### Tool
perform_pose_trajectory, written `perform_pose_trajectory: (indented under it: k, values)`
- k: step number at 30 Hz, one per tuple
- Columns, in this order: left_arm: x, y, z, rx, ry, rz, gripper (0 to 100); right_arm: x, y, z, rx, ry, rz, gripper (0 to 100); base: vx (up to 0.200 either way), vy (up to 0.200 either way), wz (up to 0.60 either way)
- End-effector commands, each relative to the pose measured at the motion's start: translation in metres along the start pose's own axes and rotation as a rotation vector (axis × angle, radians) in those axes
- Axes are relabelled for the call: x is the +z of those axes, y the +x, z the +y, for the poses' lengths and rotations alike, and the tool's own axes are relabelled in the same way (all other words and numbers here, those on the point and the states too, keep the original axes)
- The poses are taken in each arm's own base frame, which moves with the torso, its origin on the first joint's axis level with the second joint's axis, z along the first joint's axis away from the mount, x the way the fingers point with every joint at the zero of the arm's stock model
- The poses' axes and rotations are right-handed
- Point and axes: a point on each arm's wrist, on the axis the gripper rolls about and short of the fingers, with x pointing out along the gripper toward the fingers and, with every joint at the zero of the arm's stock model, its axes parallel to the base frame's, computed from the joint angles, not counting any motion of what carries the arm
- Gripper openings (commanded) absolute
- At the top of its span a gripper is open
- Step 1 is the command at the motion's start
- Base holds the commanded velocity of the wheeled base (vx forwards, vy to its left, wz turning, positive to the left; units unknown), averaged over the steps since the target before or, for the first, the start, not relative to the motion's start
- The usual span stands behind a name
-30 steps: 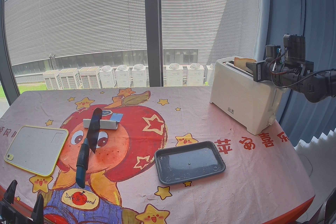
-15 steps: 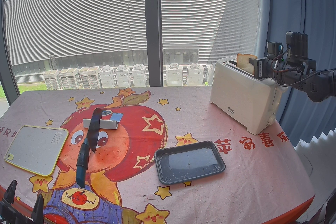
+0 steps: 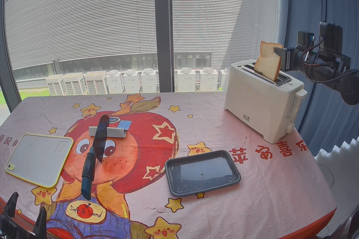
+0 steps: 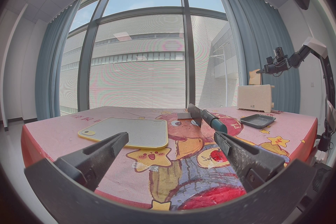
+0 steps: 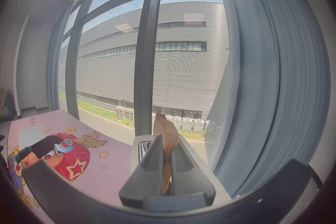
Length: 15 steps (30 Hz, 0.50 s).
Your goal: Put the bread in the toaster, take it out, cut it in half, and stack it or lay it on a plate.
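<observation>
Right claw [image 3: 279, 53] pinches the bread [image 3: 268, 61] by its upper edge. The slice hangs from it, lower corner just at the slot of the toaster [image 3: 261, 101] beneath. The step looks like taking-out. The next move calls for lifting clear, then carrying to the board [image 3: 37, 159], well off to its left.
</observation>
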Motion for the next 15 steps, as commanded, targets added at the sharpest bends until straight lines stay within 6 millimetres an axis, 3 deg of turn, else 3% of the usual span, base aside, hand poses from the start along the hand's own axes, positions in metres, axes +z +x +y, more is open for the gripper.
perform_pose_trajectory:
  k: [1, 15]
  values:
    - [-0.005, 0.000, 0.000, 0.001, 0.000, 0.001, 100, 0.011, -0.011, 0.000, -0.002, 0.004, -0.035, 0, 0.000, 0.000, 0.00]
    - [-0.005, 0.000, 0.000, 0.001, 0.000, 0.001, 100, 0.020, -0.026, -0.003, -0.008, 0.006, -0.067, 0, 0.000, 0.000, 0.00]
